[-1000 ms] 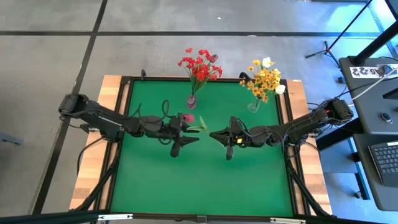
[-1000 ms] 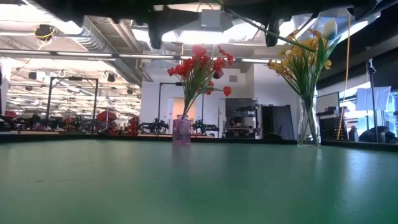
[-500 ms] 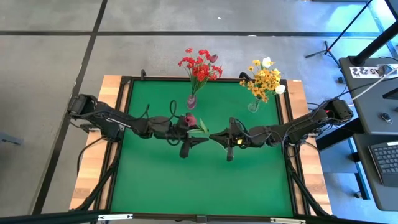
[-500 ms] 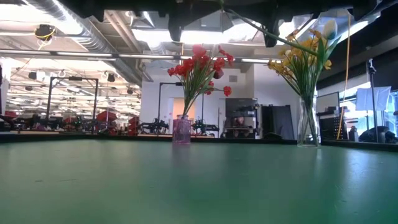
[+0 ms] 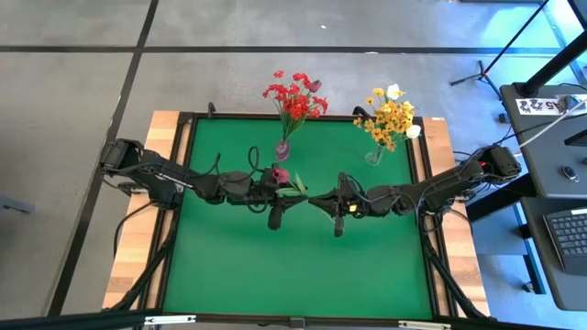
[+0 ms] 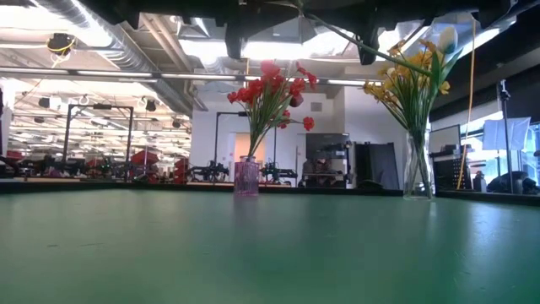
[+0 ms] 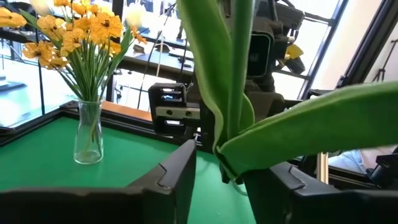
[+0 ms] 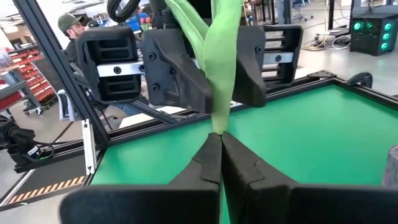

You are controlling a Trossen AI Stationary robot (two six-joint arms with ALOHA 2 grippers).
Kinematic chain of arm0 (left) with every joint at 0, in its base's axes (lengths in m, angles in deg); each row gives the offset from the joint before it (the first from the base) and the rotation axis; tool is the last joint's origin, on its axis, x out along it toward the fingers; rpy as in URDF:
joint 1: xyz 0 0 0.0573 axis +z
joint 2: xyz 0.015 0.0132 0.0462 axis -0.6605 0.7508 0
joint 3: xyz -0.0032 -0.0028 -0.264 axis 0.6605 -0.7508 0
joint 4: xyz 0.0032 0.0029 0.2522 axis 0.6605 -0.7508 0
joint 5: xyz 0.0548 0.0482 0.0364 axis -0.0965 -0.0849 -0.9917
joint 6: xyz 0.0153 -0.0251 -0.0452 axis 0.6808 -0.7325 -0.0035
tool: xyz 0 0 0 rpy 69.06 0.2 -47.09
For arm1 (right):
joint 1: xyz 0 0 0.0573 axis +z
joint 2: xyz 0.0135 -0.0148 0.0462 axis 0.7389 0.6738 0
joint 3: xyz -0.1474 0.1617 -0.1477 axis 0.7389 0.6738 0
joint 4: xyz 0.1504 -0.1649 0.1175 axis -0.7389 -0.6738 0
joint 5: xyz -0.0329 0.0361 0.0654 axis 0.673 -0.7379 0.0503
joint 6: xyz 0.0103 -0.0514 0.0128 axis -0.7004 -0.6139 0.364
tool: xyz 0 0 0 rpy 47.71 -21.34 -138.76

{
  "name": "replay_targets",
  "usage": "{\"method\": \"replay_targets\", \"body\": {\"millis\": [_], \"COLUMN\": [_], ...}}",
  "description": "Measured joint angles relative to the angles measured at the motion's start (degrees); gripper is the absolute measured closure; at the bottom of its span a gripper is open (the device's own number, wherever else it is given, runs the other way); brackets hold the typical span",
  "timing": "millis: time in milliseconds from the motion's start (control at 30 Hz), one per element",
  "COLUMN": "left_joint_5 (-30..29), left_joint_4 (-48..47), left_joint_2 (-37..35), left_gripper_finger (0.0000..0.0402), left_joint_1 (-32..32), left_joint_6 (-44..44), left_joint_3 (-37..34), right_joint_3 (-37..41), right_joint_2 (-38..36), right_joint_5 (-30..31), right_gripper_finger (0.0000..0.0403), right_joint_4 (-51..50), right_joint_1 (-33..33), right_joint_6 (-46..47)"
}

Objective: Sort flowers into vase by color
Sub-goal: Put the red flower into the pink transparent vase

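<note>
High view: green table (image 5: 229, 266) filling the frame's middle, framed in black on a wooden bench. Left arm (image 5: 156, 174) reaching in from the left edge, right arm (image 5: 459, 183) from the right edge, meeting at centre.

At upper centre, pink vase (image 5: 282, 148) packed with red flowers (image 5: 293, 96); to its right, clear vase (image 5: 374, 156) packed with yellow flowers (image 5: 393, 117), white buds among them.

At frame centre, above the table, single flower (image 5: 295, 187) with dark red bud (image 5: 279, 174) and green leaves, lying across between both grippers. Right gripper (image 5: 315, 199) clamped tight on the lower stem, fingertips (image 8: 211, 163) pressed together in the right wrist view. Left gripper (image 5: 284, 192) on the same stem nearer the bud, fingers (image 7: 180, 177) spread narrowly on either side of stem and leaves in the left wrist view; contact with the stem impossible to tell.

Low view: both vases upright at the table's far edge, pink at centre, clear at right.
</note>
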Motion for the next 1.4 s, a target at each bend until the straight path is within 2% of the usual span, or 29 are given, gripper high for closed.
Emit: {"method": "replay_targets", "body": {"millis": [400, 633, 767, 933, 1200, 1400], "left_joint_5": [0.0, 0.0, 0.1, 0.0, -0.3, -6.2], "left_joint_4": [0.1, 0.3, 0.3, -0.1, -8.3, -18.1], "left_joint_2": [0.0, 0.0, 0.0, 0.0, -0.4, -4.6], "left_gripper_finger": [0.0323, 0.0389, 0.0393, 0.0397, 0.0399, 0.0399], "left_joint_1": [0.0, 0.0, 0.0, 0.0, 1.0, 2.3], "left_joint_6": [0.0, 0.0, 0.0, 0.4, 0.5, 1.6], "left_joint_3": [0.0, 0.0, 0.0, 0.1, 0.1, 0.1], "right_joint_3": [0.0, 0.0, 0.0, 0.0, 0.0, 0.0], "right_joint_2": [0.2, 0.2, 0.3, 0.3, 0.1, -2.3], "right_joint_5": [0.9, 1.0, 1.0, 0.9, 2.3, 5.1], "right_gripper_finger": [0.0402, 0.0402, 0.0392, 0.0350, 0.0239, 0.0195], "right_joint_4": [0.4, 0.4, 0.4, 0.2, -4.5, -9.5], "right_joint_1": [0.0, 0.0, 0.0, 0.0, 0.0, 0.0], "right_joint_6": [-0.2, -0.2, -0.2, -0.4, -0.2, -0.1]}}
